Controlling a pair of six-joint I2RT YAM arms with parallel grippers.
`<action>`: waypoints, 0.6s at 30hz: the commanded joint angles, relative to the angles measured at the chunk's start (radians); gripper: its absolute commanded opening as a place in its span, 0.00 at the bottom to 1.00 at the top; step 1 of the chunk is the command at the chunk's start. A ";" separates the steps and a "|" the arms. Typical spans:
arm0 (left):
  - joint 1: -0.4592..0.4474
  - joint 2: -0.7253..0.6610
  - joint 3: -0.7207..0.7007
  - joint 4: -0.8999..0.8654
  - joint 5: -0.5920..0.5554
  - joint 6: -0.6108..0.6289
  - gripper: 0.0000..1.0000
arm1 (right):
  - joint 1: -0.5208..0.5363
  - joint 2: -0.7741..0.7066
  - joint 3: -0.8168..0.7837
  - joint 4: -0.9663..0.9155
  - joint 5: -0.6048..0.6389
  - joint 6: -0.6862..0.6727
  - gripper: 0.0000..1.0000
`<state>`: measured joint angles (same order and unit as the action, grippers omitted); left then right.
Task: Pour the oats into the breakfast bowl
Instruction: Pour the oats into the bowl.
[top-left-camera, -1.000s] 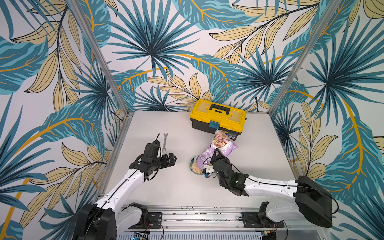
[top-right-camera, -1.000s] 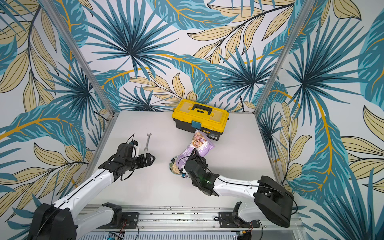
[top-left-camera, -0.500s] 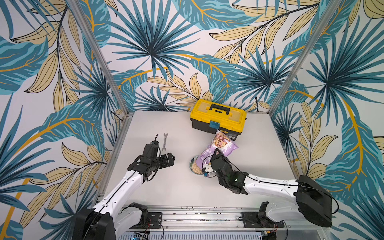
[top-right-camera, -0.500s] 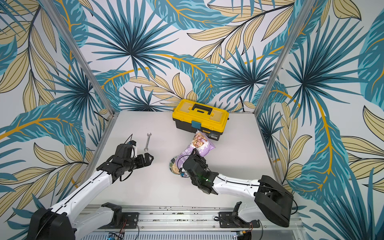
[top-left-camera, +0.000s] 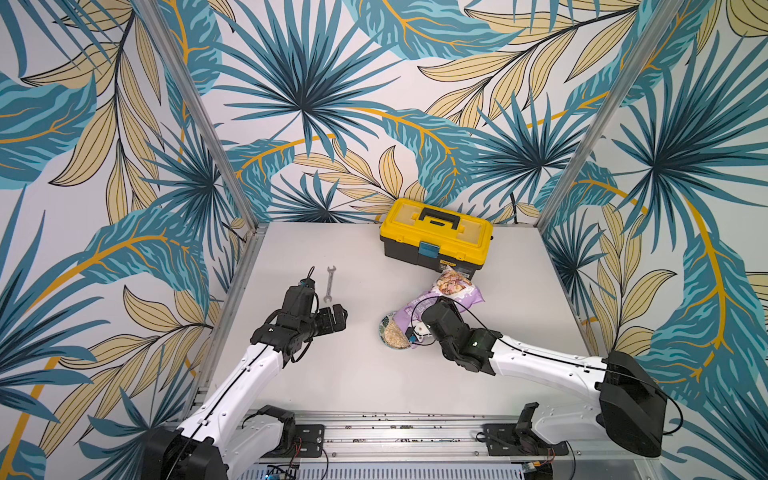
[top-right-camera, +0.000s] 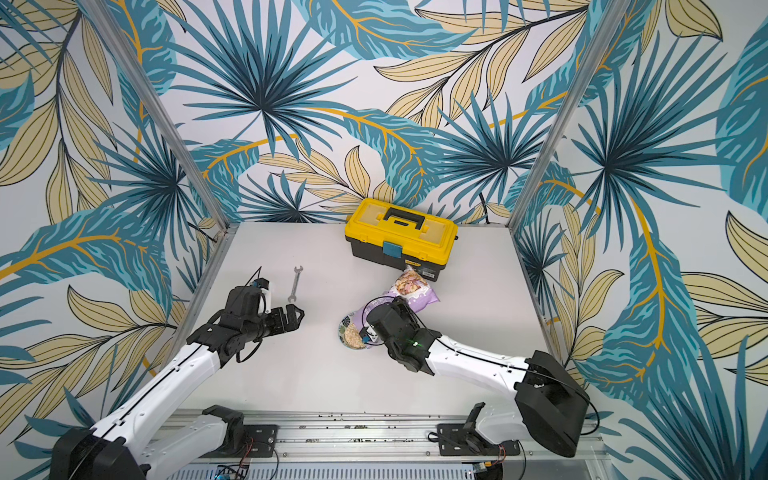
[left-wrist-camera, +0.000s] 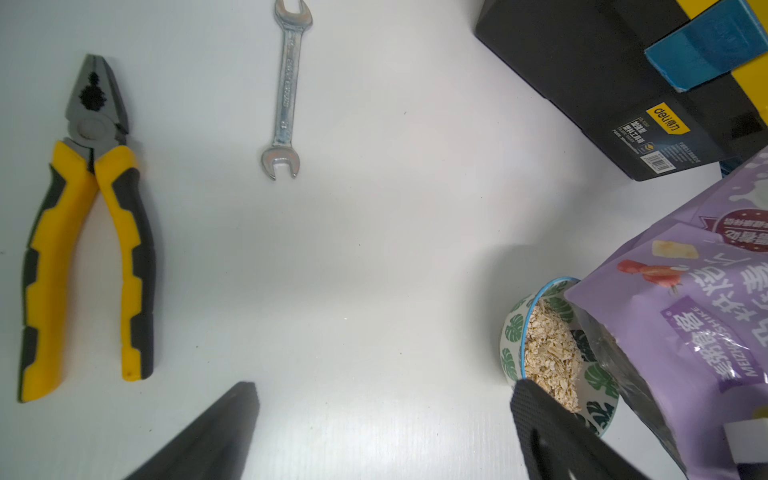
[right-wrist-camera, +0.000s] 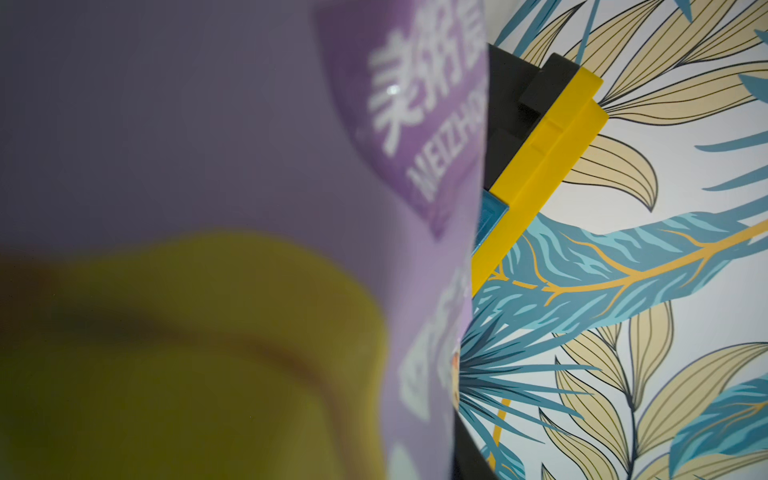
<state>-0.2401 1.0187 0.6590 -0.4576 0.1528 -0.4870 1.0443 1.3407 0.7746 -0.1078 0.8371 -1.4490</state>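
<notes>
Pouring stage, both top views and wrist views. The breakfast bowl sits near the centre of the table, already holding a heap of oats. The lilac pouch lies tilted over it, mouth at the bowl's rim and base raised toward 1 o'clock. The right gripper is clenched on the pouch's mid-body. The left gripper hangs released and empty at 9 o'clock of the bowl, well apart from it. The pouch appears to be soft, glossy film, so it is probably light, slippery and prone to buckling as its contents shift. A hold across the flat faces near the middle seems soundest, leaving the mouth free. The flakes are loose and would scatter easily, and the ceramic bowl is likely brittle and may slide if nudged. Legible writing: "MEIZHO…" under large Chinese characters on the pouch's darker panel, and "deli" on a yellow sticker on the toolbox at 12 o'clock. A wrench and pliers lie unused.
</notes>
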 joint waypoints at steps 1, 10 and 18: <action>0.007 -0.015 0.030 -0.027 -0.018 0.023 1.00 | -0.015 -0.065 0.068 -0.041 -0.025 0.157 0.00; 0.007 -0.040 0.059 -0.048 -0.001 0.067 1.00 | -0.128 -0.078 0.143 -0.289 -0.293 0.448 0.00; 0.007 -0.126 0.068 -0.048 -0.010 0.091 1.00 | -0.281 -0.136 0.134 -0.333 -0.671 0.602 0.00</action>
<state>-0.2401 0.9314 0.7021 -0.4992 0.1490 -0.4244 0.7994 1.2613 0.8787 -0.4812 0.3397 -0.9459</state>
